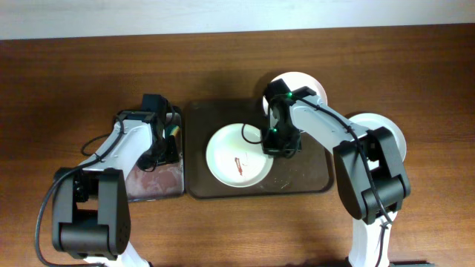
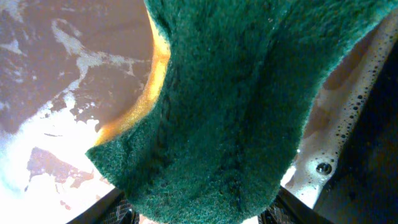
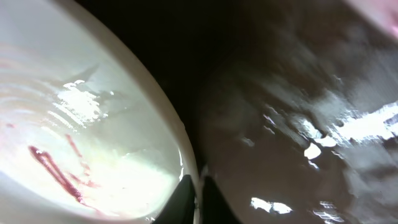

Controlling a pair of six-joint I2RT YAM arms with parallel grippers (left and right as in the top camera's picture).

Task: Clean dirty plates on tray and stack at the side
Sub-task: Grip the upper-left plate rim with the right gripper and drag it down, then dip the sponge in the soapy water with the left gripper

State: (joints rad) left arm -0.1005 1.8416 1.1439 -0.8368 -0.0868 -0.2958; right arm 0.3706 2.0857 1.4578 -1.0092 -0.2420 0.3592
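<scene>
A: One dirty plate (image 1: 226, 172), where from your right tool (image 1: 276, 142)?
B: Just left of it, on the tray (image 1: 308, 178); I'm pinching its near rim. Red streak (image 1: 239, 163) on it. My left tool (image 1: 165, 139) grips the sponge (image 2: 249, 112), farther off left; right arm's nearer.

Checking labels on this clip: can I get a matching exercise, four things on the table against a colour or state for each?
Things:
1. sponge
2. plate under the right claw
3. large tray
4. small tray

Colour or state:
A. white, with a red smear
B. grey, with foamy water in it
C. green, with a yellow layer
D. dark brown, with the smeared plate lying in it

Pairs: 1-C, 2-A, 3-D, 4-B
</scene>
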